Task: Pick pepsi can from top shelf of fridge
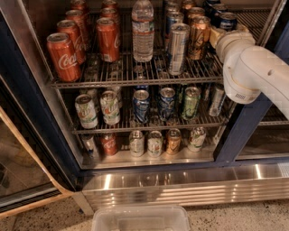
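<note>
The fridge (31, 113) stands open, with a dark blue frame and wire racks. The top shelf (135, 77) holds red cola cans, a water bottle, a tall slim silver can and a bronze can. A deep blue pepsi can (228, 20) stands at the shelf's back right, with another blue can (212, 6) behind it. My white arm comes in from the right at top shelf height. My gripper (218, 34) is at the arm's far end, just in front of the pepsi can and right of the bronze can (199, 38). The wrist mostly hides it.
The tall slim silver can (178, 48) and the water bottle (143, 30) stand left of the gripper. Red cola cans (64, 57) fill the shelf's left. The lower racks hold several mixed cans. A ribbed steel base panel (180, 186) and a clear plastic bin (141, 219) lie below.
</note>
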{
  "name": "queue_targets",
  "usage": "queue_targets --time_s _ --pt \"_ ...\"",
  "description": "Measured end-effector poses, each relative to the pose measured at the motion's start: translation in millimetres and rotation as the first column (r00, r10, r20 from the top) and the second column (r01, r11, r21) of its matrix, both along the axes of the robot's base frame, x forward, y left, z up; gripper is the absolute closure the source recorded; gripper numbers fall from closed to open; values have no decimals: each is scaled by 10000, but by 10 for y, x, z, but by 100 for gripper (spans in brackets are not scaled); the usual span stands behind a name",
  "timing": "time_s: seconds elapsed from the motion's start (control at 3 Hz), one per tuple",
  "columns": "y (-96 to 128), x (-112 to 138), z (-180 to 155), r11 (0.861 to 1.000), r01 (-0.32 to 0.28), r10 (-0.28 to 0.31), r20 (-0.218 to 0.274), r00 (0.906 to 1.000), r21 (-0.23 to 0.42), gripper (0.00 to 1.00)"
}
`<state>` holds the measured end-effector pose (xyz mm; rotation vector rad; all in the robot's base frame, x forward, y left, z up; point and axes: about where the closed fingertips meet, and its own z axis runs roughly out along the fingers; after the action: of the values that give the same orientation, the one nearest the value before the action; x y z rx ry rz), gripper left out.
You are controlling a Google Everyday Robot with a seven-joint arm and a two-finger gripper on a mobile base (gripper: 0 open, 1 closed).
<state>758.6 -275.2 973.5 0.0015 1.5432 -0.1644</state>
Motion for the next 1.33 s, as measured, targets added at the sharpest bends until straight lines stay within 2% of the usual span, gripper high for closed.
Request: queue_targets --time_s 0.33,0.67,1.33 --pt "1 1 0 10000 -6 6 2 10000 8 83" --pt "1 0 0 10000 -6 6 2 10000 7 100" --pt "-69 -291 199 9997 -89 99 440 9990 -220 100"
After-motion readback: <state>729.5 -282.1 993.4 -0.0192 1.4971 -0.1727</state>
